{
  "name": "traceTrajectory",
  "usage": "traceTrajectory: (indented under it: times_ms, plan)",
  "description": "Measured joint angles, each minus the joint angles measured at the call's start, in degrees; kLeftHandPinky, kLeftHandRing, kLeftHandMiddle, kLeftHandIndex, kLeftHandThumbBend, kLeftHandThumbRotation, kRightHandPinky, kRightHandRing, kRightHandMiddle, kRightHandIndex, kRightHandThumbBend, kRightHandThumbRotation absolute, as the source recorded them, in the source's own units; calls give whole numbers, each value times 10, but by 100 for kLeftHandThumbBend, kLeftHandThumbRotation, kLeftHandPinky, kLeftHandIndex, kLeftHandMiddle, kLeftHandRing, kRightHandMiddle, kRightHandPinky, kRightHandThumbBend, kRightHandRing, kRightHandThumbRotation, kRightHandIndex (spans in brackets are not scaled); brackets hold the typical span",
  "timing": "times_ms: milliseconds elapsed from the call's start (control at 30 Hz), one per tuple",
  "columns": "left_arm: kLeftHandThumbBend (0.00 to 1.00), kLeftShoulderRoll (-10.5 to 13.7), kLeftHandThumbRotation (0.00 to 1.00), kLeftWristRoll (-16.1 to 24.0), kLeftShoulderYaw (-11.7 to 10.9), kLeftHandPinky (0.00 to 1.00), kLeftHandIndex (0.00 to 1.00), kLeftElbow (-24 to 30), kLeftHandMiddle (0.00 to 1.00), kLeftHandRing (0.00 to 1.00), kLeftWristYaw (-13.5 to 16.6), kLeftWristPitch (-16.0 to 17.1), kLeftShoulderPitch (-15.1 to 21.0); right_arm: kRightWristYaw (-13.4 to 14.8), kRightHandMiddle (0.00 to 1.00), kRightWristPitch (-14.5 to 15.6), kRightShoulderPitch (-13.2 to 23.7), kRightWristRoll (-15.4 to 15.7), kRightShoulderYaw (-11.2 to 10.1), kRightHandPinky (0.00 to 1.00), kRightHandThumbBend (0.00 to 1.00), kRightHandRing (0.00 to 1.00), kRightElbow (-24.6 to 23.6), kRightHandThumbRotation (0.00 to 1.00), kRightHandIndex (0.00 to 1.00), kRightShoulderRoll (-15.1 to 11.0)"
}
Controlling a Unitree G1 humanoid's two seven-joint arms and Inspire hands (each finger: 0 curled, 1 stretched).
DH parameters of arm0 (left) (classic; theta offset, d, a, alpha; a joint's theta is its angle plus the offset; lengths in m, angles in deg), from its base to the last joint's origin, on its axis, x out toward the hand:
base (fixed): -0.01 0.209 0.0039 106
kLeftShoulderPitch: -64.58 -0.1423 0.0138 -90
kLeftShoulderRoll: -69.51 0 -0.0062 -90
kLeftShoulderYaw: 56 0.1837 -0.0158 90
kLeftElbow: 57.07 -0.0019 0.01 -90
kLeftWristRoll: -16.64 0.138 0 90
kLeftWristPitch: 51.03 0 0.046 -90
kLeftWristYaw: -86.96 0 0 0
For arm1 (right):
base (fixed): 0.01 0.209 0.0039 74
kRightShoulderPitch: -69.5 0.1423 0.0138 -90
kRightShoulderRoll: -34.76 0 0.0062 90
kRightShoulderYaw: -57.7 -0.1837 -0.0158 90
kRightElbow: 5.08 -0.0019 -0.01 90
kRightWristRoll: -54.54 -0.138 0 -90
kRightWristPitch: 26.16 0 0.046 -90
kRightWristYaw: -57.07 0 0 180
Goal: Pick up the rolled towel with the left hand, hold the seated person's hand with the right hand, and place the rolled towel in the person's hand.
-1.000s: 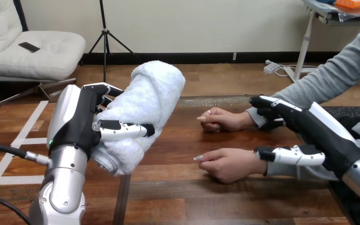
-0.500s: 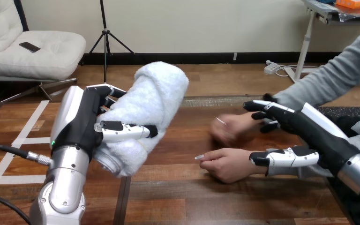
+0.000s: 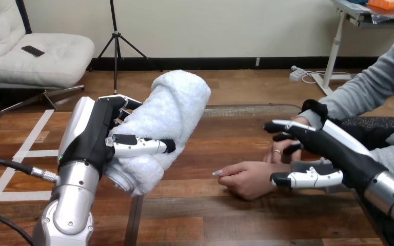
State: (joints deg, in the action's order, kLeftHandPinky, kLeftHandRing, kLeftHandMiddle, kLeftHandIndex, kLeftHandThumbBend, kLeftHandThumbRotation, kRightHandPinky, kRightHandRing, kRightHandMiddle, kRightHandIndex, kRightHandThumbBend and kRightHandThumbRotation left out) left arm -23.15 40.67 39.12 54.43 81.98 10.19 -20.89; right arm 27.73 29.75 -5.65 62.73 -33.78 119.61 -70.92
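Observation:
My left hand (image 3: 93,139) is shut on the white rolled towel (image 3: 170,114), which it holds tilted above the table's left half, thumb across the towel's front. The person's near hand (image 3: 246,179) rests on the table as a loose fist, fingers pointing left. My right hand (image 3: 333,148) is open at that hand's wrist: its straight fingers (image 3: 282,126) reach over the far side and its thumb (image 3: 305,179) lies along the near side. I see no finger curled round the wrist. The person's far hand (image 3: 276,154) sits just behind, partly hidden by my fingers.
The wooden table (image 3: 200,215) stretches between my two hands, with a gap of bare wood between the towel and the person's near hand. The person's grey sleeves (image 3: 369,87) come in from the right edge.
The person's far hand has drawn back to the right, behind my right hand's fingers. My right hand has lowered over the near wrist. The towel has drifted slightly right.

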Motion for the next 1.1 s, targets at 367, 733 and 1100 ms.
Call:
traceTrajectory:
  times_ms: [367, 733, 1100]
  plan:
    - [64, 0, 0, 1, -4, 26, 44, 3, 40, 33, -1, 0, 0, 8, 91, -8, 10, 26, 14, 77, 100, 88, 35, 52, 89, 0]
    - [63, 0, 0, -1, -6, 28, 44, 4, 41, 36, -8, 0, 0, 20, 90, -13, 36, 66, 28, 77, 100, 88, 58, 49, 88, -6]
    - [63, 0, 0, -8, -9, 31, 44, 5, 42, 38, -12, 0, 0, 24, 90, -15, 62, 89, 47, 77, 100, 87, 89, 42, 87, -20]
